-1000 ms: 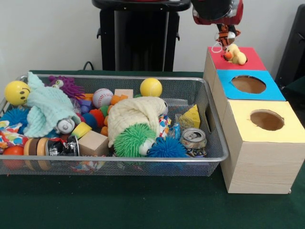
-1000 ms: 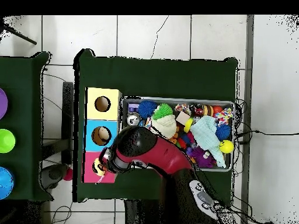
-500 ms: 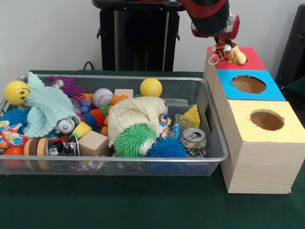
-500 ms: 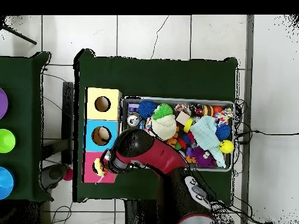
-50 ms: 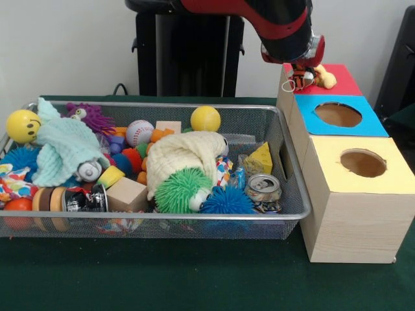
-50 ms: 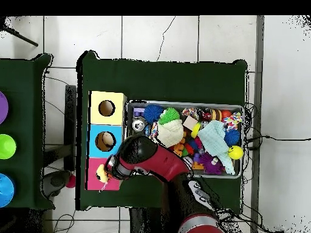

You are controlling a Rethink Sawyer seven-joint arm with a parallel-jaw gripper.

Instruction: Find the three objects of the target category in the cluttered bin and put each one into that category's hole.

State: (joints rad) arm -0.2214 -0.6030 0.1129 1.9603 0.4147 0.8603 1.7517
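A small plush toy, a yellow duck, rests at the hole of the red-topped box. My gripper is directly over the toy and shut on an orange striped toy, with the wrist hiding most of the fingers. From overhead the gripper stands above the red box, and the toy peeks out beside it. The wire bin holds several toys: spiky balls, a baseball, wooden blocks and two knitted cloths.
A blue-topped box and a yellow-topped box, each with a round hole, stand in a row with the red one, against the bin's right end. A crushed can lies in the bin's near right corner. The arm crosses over the bin's edge.
The gripper has come down with the orange striped toy, from hanging above the red box to its top. The arm has swung lower across the top of the front view.
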